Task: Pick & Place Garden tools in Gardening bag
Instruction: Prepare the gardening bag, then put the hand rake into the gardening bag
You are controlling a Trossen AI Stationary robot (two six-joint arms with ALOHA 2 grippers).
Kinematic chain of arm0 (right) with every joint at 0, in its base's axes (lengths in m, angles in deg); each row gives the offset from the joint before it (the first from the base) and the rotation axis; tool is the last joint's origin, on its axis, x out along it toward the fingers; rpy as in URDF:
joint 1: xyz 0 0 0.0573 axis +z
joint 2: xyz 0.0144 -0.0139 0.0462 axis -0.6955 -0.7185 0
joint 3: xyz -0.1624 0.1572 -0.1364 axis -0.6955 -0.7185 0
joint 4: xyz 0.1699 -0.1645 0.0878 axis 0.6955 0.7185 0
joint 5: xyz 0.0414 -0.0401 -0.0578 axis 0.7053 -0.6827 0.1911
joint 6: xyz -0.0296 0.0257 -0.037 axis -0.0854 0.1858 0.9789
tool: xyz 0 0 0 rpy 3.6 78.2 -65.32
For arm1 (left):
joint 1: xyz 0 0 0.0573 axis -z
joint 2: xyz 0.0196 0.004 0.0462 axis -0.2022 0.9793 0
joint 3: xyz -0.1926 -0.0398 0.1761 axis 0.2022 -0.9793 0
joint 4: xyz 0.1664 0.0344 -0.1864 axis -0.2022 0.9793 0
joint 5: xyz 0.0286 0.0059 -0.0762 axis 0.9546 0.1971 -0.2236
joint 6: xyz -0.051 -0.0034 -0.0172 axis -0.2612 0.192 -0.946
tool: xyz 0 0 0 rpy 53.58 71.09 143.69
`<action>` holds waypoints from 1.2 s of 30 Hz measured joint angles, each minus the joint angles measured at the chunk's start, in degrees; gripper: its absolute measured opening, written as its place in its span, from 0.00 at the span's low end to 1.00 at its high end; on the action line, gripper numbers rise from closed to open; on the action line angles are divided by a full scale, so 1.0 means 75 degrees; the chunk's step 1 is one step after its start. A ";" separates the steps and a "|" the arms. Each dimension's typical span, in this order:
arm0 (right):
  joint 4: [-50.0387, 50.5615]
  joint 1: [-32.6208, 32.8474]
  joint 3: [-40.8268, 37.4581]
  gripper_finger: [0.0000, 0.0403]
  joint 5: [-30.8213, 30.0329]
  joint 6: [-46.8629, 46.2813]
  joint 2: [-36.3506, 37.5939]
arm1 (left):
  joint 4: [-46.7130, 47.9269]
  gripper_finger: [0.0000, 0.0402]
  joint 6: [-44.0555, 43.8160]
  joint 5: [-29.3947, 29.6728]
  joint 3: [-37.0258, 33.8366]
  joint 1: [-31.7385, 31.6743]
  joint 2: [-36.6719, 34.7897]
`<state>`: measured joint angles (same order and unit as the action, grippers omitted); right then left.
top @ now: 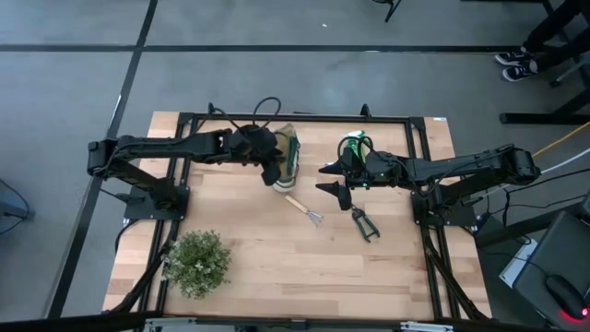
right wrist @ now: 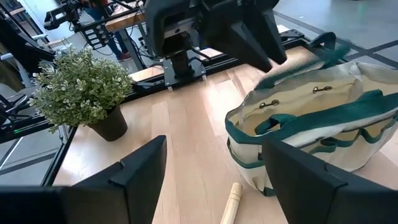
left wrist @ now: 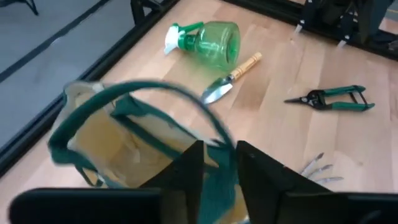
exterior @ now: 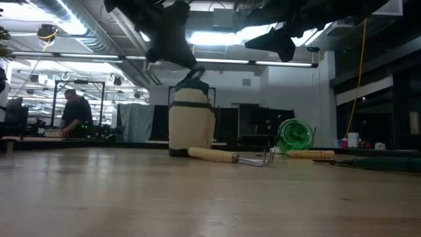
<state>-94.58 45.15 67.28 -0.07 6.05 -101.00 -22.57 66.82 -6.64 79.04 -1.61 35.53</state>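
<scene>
The cream gardening bag (top: 289, 159) with green trim stands on its bottom at the table's far middle, its mouth open (right wrist: 311, 109). My left gripper (top: 274, 173) is over the bag's near side, opening at a green looped strap (left wrist: 143, 90). My right gripper (top: 334, 181) hangs open and empty to the right of the bag, above the table. The green spray bottle (left wrist: 208, 42), the trowel (left wrist: 231, 79) and the pruning shears (left wrist: 329, 98) lie on the table to the right of the bag. The mini rake (top: 304, 209) lies in front of the bag. My left gripper has one green looped strap between its two opening fingers, at the part of the loop (left wrist: 217, 144) nearest the fingers. The fingers come from above, slanting down over the bag's mouth. The strap arches up above the mouth (exterior: 192, 74), and the bag's bottom stays on the table.
A bushy potted plant (top: 196, 261) stands at the table's near left. Bare wood lies across the near middle and near right (top: 369, 277). A black frame (top: 304, 117) runs round the table. A person (exterior: 77, 113) is in the room far behind.
</scene>
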 joint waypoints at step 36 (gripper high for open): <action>0.1917 0.0138 0.0003 0.67 0.1331 -0.1116 -0.0824 | 0.1550 0.39 0.1862 -0.1525 0.0003 0.0235 -0.0777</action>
<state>-80.20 46.19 67.30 9.92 -2.32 -107.18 -10.95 80.79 -18.08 79.06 0.15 29.71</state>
